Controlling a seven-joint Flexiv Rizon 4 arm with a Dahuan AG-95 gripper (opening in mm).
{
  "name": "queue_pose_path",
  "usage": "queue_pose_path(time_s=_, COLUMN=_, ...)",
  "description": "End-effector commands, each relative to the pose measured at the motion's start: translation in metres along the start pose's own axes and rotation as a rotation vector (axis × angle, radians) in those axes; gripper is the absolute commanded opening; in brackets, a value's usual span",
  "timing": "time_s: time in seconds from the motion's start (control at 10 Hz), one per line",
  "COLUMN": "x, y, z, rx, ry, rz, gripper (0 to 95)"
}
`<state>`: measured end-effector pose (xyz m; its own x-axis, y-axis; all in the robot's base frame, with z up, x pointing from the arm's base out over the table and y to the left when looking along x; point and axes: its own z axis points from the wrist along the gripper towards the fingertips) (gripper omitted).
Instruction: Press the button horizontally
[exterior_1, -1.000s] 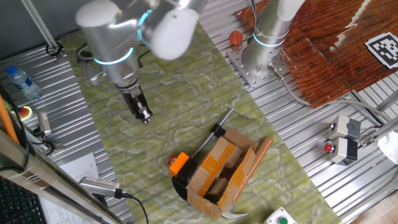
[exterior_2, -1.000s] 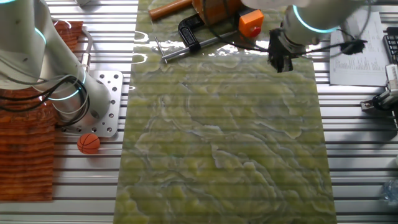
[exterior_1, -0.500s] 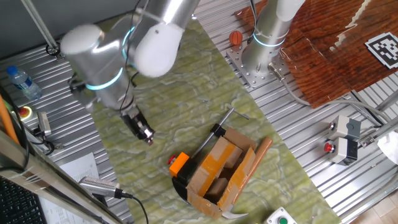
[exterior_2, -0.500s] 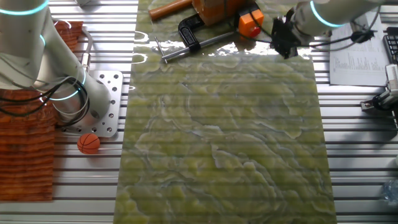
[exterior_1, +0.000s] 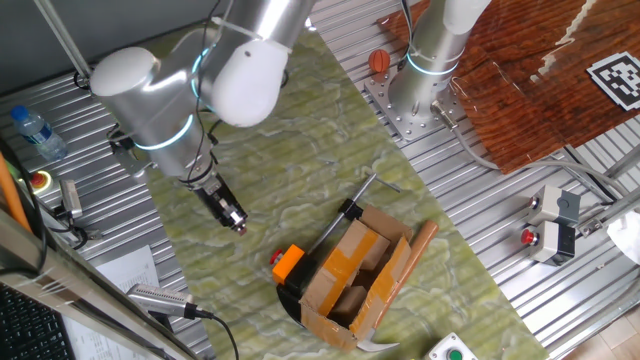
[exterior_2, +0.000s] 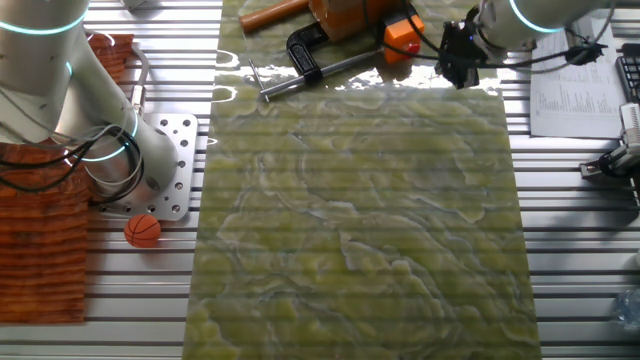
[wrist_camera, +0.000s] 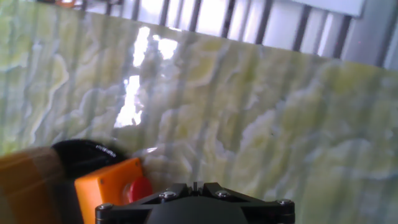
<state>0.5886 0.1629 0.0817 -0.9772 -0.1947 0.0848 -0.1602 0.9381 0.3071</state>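
Note:
The small red button (wrist_camera: 138, 189) sits on the side of an orange cube housing (exterior_1: 288, 263) with a black base, against the cardboard box. The housing also shows in the other fixed view (exterior_2: 404, 36) and at the lower left of the hand view (wrist_camera: 107, 184). My gripper (exterior_1: 234, 218) hangs tilted over the green mat, a short way left of the housing and apart from it. In the other fixed view the gripper (exterior_2: 458, 64) is to the right of the housing. In the hand view the gripper's (wrist_camera: 196, 185) fingertips meet at a thin seam, shut and empty, with the button just left of them.
A cardboard box (exterior_1: 355, 275) with a black clamp (exterior_1: 350, 212) and a wooden handle (exterior_1: 421, 240) stands behind the housing. A grey box with a red button (exterior_1: 545, 237), a green button (exterior_1: 452, 351), a second arm's base (exterior_1: 415, 95), a small orange ball (exterior_2: 143, 230) and a water bottle (exterior_1: 38, 132) lie off the mat.
The arm has swung down and tilted, carrying my gripper across the mat toward the orange housing. In the last half second it moved only slightly.

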Motion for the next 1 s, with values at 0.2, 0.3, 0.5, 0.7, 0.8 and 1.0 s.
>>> queue_pose_path(time_s=0.2, x=0.001, y=-0.001, z=0.000, rx=-0.045, ry=0.039, rz=-0.105, gripper=0.0)
queue_pose_path(time_s=0.3, x=0.001, y=-0.001, z=0.000, rx=-0.102, ry=0.092, rz=-0.164, gripper=0.0)
queue_pose_path(time_s=0.5, x=0.002, y=0.003, z=0.004, rx=-0.227, ry=0.102, rz=-0.197, gripper=0.0)
queue_pose_path(time_s=0.7, x=0.004, y=0.013, z=0.012, rx=-0.267, ry=0.149, rz=-0.221, gripper=0.0)
queue_pose_path(time_s=0.8, x=0.007, y=0.019, z=0.019, rx=-0.320, ry=0.141, rz=-0.243, gripper=0.0)
queue_pose_path(time_s=1.0, x=0.010, y=0.021, z=0.024, rx=-0.374, ry=0.135, rz=-0.261, gripper=0.0)
